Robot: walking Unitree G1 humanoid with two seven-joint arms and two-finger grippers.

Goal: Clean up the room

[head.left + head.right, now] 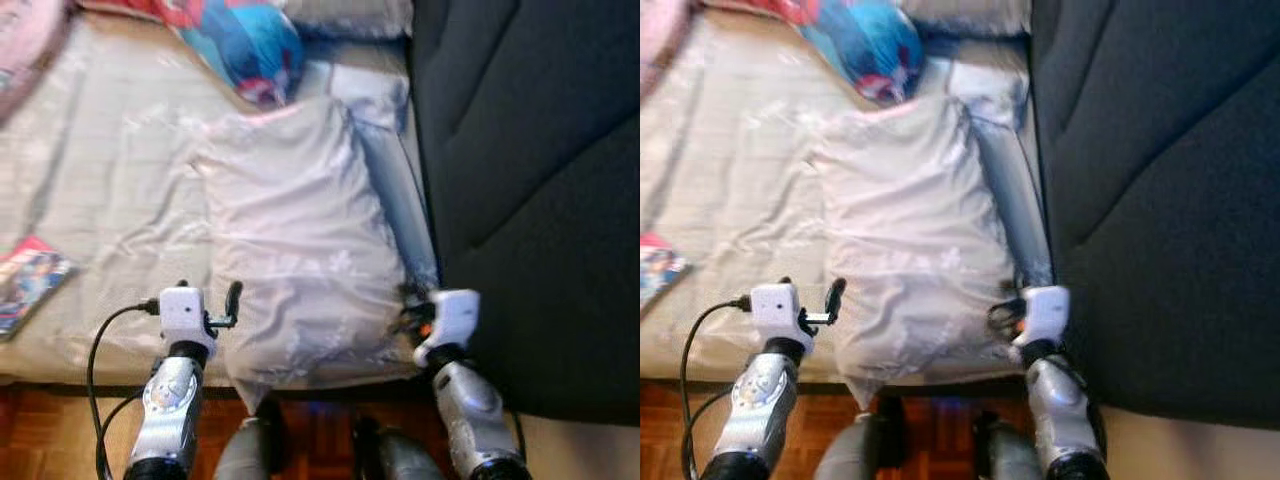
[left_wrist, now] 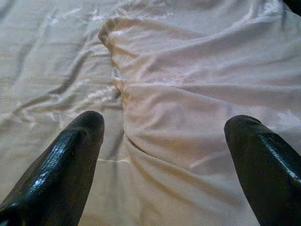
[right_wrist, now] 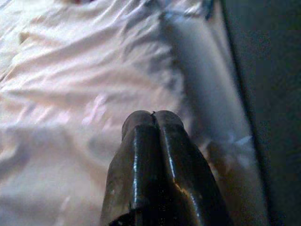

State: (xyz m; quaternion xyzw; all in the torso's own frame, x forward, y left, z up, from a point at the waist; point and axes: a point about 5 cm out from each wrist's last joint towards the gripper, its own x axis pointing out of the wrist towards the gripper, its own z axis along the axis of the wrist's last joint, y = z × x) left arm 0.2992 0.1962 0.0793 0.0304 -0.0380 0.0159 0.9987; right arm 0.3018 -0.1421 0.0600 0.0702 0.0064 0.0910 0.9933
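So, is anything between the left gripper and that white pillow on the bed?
Nothing visible. The left gripper has its fingers open right at the near left edge of the white satin pillow; only bare bedsheet lies beside it.

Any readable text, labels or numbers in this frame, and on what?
None can be read.
Book on the bed: the printed cover is too blurred to read.
Blue and red cushion: a printed pattern, no legible words.
Pillow, left gripper, right gripper: no markings visible.

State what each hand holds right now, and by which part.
Left hand is open over the white pillow, holding nothing. Right hand is shut, nothing visible between its fingers.
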